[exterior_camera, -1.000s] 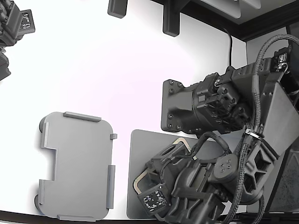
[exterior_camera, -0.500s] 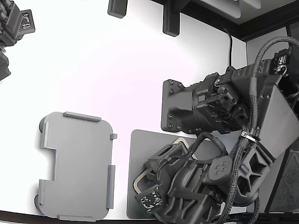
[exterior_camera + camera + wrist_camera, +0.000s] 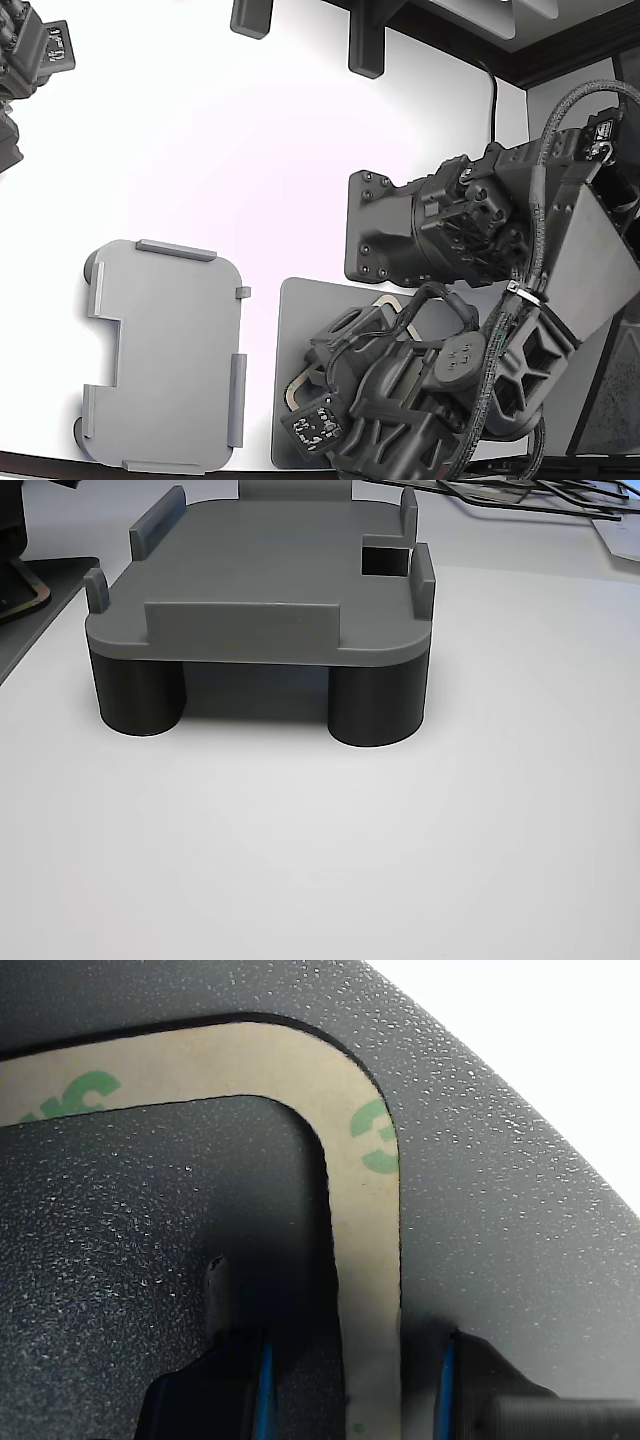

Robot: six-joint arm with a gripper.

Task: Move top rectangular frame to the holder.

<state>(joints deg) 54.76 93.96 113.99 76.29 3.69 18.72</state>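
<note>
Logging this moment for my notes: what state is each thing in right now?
Frame: flat on the dark mat, one side between the tool's fingers, not visibly lifted.
Holder: empty, standing on the table.
Mat: lying flat under the frame.
Tool: fingers astride the frame's strip; grip unclear.

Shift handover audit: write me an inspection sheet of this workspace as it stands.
Surface: white table, dark grey mat on it.
Job's things: beige frame lies flat on the mat; holder empty, on dark round feet.
Clutter: thin dark pieces at the table's far edge, beyond the holder.
Grippers: gripper low over the frame, fingers either side of its strip; closure unclear.
Cables: braided bundle along the arm.
Surroundings: second arm parked at the exterior view's left.
</note>
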